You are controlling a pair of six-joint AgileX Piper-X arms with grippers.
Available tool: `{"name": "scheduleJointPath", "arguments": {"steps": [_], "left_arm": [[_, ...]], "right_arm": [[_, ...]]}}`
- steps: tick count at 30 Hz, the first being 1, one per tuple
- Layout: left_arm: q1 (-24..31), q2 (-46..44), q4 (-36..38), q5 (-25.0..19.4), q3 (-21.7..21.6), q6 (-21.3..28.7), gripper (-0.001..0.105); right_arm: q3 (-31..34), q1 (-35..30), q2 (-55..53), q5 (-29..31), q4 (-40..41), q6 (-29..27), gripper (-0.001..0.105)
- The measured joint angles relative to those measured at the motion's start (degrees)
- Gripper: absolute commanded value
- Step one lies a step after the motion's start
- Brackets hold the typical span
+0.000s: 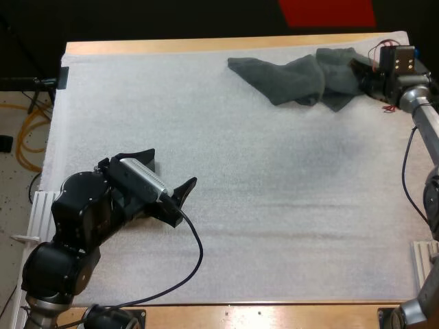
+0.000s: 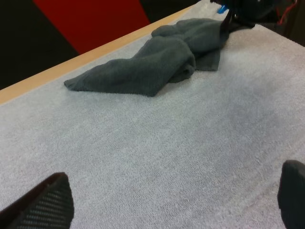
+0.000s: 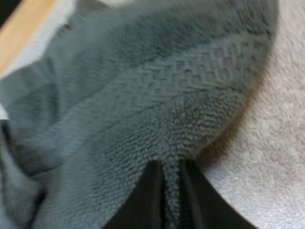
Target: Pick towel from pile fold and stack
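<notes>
Nearest, my left gripper (image 1: 170, 167) is hovering high over the white textured mat (image 1: 240, 205), its black fingers spread wide and touching nothing. Farther off, near the mat's far right corner, the crumpled dark grey-green terry towel (image 1: 295, 79) is lying, and my right gripper (image 3: 171, 166) is pinching a fold at its edge. It is perhaps gripping a single layer, though I cannot be sure. Lifting slowly should let the cloth hang free for folding.

Soft, even light (faint shadow beside the towel (image 3: 143, 95))
</notes>
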Motion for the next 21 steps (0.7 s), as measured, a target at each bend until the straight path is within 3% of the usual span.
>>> {"name": "scheduleJointPath", "arguments": {"steps": [4, 13, 16, 21], "left_arm": [[0.0, 0.0, 0.0, 0.0, 0.0, 0.0, 0.083], [0.0, 0.0, -4.75, 0.0, 0.0, 0.0, 0.083], [0.0, 0.0, -6.23, 0.0, 0.0, -0.41, 0.083], [0.0, 0.0, -6.39, 0.0, 0.0, -0.6, 0.083]], "right_arm": [[0.0, 0.0, -5.74, 2.9, 0.09, -6.32, 0.0], [-0.09, 0.0, -27.01, 3.46, 5.33, -25.4, 0.0], [-0.09, 0.0, -33.7, 3.16, 10.59, -28.41, 0.0], [-0.41, 0.3, -42.66, -3.37, 22.94, -29.0, 0.0]]}}
